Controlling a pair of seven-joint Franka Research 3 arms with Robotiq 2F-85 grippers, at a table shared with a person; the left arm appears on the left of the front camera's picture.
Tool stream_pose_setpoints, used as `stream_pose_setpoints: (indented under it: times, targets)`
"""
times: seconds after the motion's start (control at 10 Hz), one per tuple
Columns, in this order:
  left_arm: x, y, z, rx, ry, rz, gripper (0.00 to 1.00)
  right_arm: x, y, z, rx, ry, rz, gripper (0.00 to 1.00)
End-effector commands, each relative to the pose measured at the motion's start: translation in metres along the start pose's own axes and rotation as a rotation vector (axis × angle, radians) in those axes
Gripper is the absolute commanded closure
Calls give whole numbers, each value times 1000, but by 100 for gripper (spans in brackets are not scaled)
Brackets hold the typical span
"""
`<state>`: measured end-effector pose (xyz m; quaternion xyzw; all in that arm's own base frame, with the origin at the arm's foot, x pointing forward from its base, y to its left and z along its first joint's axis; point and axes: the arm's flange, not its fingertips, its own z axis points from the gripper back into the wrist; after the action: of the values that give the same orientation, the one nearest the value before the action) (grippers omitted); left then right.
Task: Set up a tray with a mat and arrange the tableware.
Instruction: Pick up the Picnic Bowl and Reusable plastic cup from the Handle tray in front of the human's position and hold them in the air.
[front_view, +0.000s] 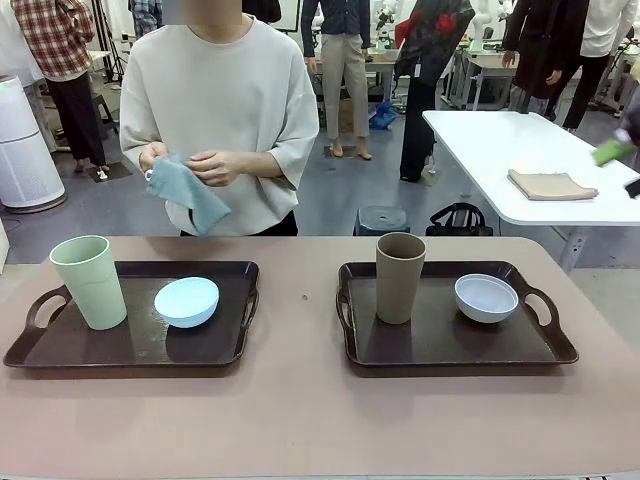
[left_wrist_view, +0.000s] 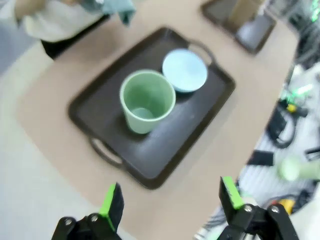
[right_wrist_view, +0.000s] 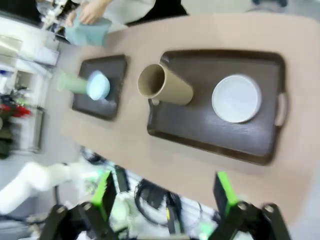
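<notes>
Overhead, hung with the left gripper (left_wrist_view: 171, 197) spread wide and empty, well above the left tray (left_wrist_view: 195, 115); looked straight down into the pale green tumbler (left_wrist_view: 147, 100), upright at that tray's left end, with the light blue bowl (left_wrist_view: 185, 70) just beside it on the right. Moved fast with the right gripper (right_wrist_view: 164, 189) parted, gripping nothing, high over the near side of the table (front_view: 300, 420) by the right tray (front_view: 440, 345). Found the brown tumbler (front_view: 400, 277) standing on that tray's left half and the white bowl (front_view: 486, 297) apart from it on the right half. Found both trays bare of any mat under the tableware. Saw, at the far side, a person's hands (front_view: 215, 168) holding a blue-grey cloth (front_view: 190, 195), possibly the mat.

Judged the tumblers light, stiff and smooth-walled, tall enough to tip if nudged near the top; best pinched across the wall a little below the rim, or over the rim with one finger inside. Judged the bowls light, shallow and slippery on the outer curve; best taken at the rim, one finger in, one out. Judged the cloth soft and limp, to be pinched at an edge
</notes>
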<state>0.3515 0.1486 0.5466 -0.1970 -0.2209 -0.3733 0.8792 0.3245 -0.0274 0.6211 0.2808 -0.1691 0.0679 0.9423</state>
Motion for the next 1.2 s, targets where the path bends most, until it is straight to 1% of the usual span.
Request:
stream_pose_setpoints:
  times: [0.0, 0.1, 0.2, 0.3, 0.5, 0.6, 0.7, 0.8, 0.9, 1.0, 1.1]
  targets:
    - [-12, 9, -15, 5, -43, -188, 0, 47, 50, -21, -91, 84, 32, 0]
    - [-11, 13, -20, -38, -40, -233, 0, 66, 82, -39, -102, 102, 32, 0]
    - [-11, 17, -27, -87, -28, -266, 0, 84, 106, -63, -129, 128, 11, 0]
    - [-13, 22, -25, -145, -22, -290, 0, 103, 132, -92, -161, 150, -26, 0]
    - [-21, 33, -31, -272, -8, -327, 0, 125, 159, -150, -227, 179, -95, 0]
    - [-11, 33, -38, -299, -12, -330, 0, 132, 166, -182, -272, 157, -119, 0]
    - [22, 19, -42, -318, -18, -339, 0, 137, 176, -216, -301, 158, -131, 0]
    - [45, 12, -40, -334, -32, -349, 0, 141, 178, -239, -328, 154, -137, 0]
    - [63, 6, -36, -342, -52, -345, 0, 143, 180, -254, -325, 154, -147, 0]
    - [67, 7, -34, -345, -71, -342, 0, 144, 179, -259, -310, 151, -153, 0]
    - [88, 1, -28, -346, -92, -338, 0, 147, 174, -256, -257, 166, -166, 0]
